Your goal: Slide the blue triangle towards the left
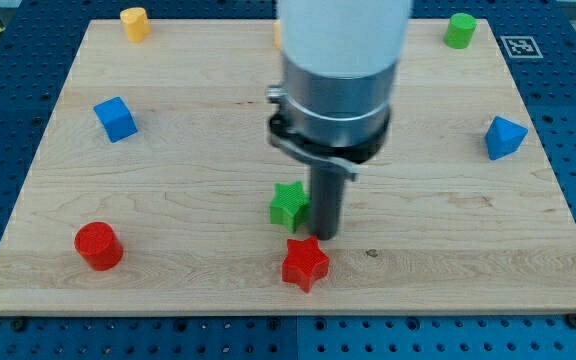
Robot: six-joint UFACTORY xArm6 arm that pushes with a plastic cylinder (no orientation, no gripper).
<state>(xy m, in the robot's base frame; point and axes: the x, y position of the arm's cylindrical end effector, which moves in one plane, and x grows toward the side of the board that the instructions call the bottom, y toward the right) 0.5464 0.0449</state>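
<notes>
Nothing pushed yet: blue triangle (504, 137) sits far right, untouched; my tip (325, 236), a bare rod without pincer, stands between green star (288, 204) and red star (305, 264).

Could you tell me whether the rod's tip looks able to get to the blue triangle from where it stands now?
Probably yes. My tip sits between the green star and red star, and the board toward the blue triangle at the view's right holds no blocks.

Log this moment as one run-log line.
my tip: between green star and red star | blue triangle: far at view's right, untouched | task: pending
</notes>
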